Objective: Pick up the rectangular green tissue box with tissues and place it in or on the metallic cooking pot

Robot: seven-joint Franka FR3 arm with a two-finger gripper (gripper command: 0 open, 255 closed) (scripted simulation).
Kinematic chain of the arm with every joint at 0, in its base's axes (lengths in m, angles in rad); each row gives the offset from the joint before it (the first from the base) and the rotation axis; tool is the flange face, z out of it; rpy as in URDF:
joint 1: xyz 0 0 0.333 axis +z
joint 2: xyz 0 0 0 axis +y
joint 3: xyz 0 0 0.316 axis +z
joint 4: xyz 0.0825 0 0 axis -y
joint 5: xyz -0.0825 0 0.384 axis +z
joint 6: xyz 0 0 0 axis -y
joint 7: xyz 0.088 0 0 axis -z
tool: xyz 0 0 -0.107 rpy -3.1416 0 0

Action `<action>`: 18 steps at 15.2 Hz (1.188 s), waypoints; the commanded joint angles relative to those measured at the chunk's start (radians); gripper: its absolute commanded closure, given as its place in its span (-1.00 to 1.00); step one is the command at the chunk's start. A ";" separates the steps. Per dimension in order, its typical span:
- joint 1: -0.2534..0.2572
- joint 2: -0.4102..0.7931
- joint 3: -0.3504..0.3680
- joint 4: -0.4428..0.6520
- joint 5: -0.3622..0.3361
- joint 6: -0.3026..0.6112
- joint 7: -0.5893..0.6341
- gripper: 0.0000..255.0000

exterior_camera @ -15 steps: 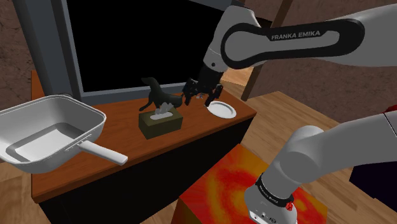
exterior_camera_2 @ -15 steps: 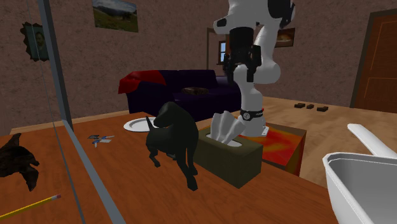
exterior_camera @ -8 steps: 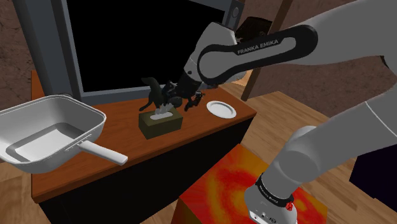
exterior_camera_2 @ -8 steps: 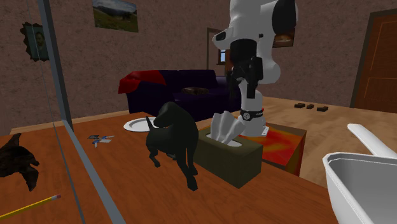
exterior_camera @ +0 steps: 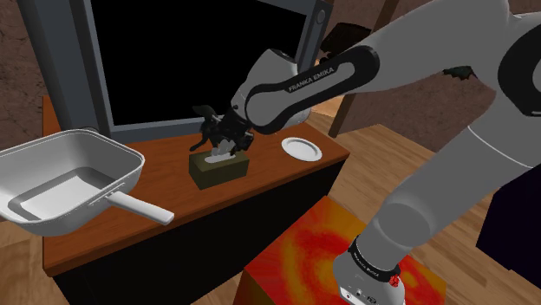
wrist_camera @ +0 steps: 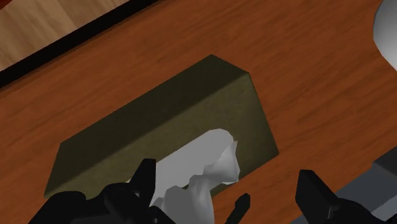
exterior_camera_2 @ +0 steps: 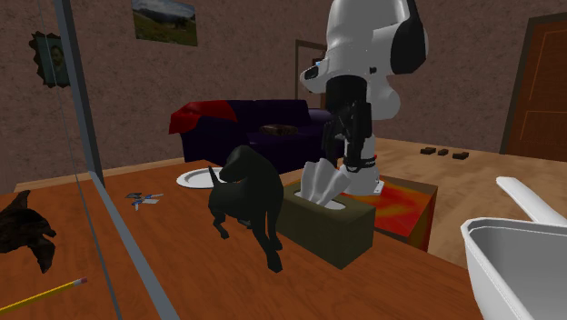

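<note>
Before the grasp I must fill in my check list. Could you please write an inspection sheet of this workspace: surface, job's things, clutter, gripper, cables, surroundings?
Surface: brown wooden tabletop.
Job's things: olive-green tissue box with white tissues, standing on the table; pale grey pot with a handle, at the shoulder view's left, apart from the box.
Clutter: black dog figurine beside the box; white plate; scissors; pencil.
Gripper: gripper open, above the box, not clasping it.
Cables: nothing seen.
Surroundings: dark sofa, brown door, black area behind the table.
</note>
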 commanded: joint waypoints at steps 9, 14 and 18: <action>-0.012 0.076 0.017 0.008 -0.039 0.069 0.028 -1.00; -0.012 0.076 0.017 0.008 -0.038 0.069 0.028 1.00; -0.012 0.076 0.016 0.008 -0.038 0.069 0.027 1.00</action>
